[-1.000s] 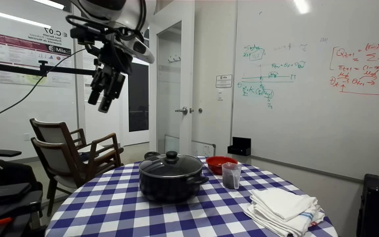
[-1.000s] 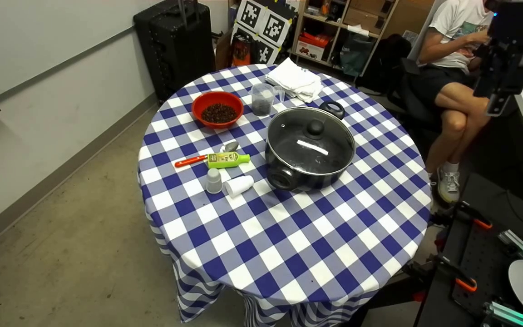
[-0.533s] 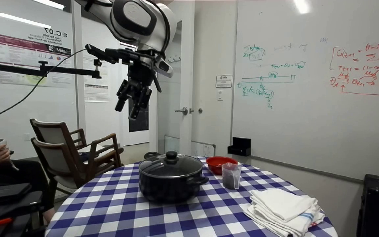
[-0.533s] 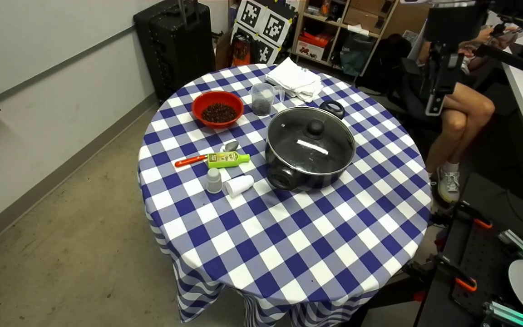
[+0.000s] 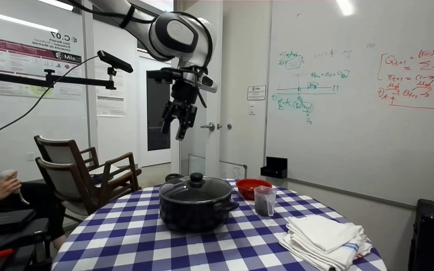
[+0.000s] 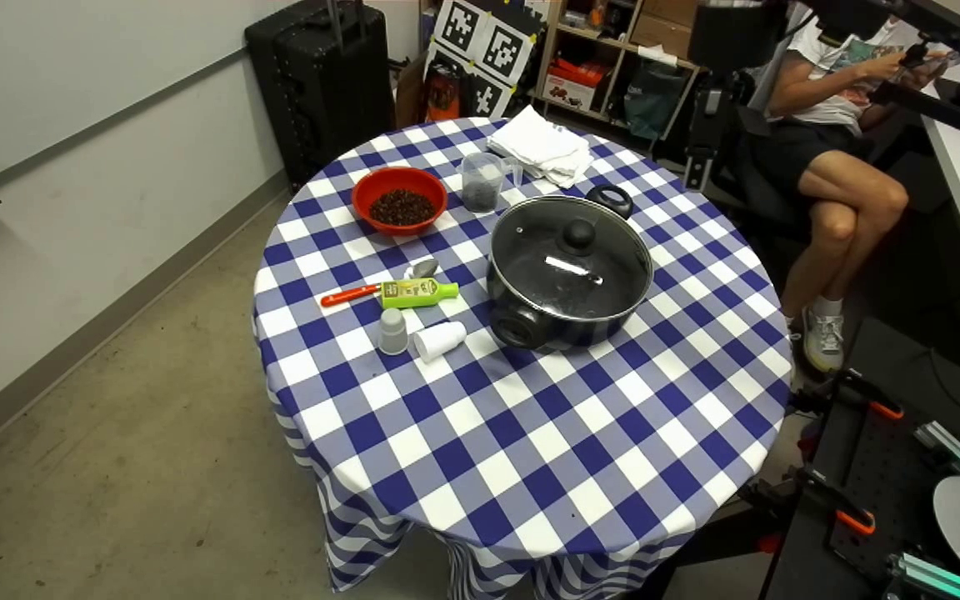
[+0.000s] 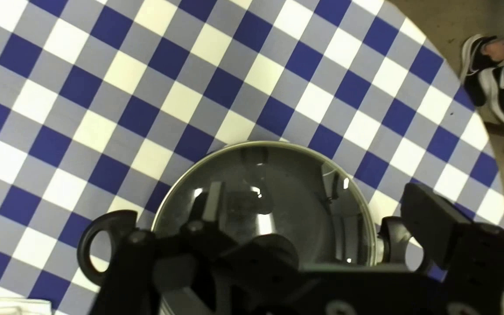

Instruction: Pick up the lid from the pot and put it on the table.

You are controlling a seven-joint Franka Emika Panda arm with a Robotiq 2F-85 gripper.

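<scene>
My jaws stand well parted in the air, with nothing between them and nothing touching them. In both exterior views they hang higher than the knob (image 6: pixel 578 233) and off to one side of it; in the wrist view my own hardware partly hides the knob, so I can't judge the alignment well from there. I take the step in hand as the approach: no grasp made, the lifting still to come.

Below me, the glass lid (image 7: pixel 291 201) rests on the black pot (image 5: pixel 194 217), covering it. The next move, I judge, is to shift across until the knob lies between my jaws, come straight down around it and close before raising anything. The knob looks small and rounded, so a shallow or off-centre hold could slip, and going too deep could knock the glass.

The pot stands on the checked tabletop (image 6: pixel 547 450), where the lid must end up. I would aim for the side opposite the folded white towels (image 5: pixel 326 241), well apart from the green bottle (image 6: pixel 417 293) and the red bowl (image 6: pixel 399 177). Beyond the tabletop's edge sits a person (image 6: pixel 830 142), out of that path, I think.
</scene>
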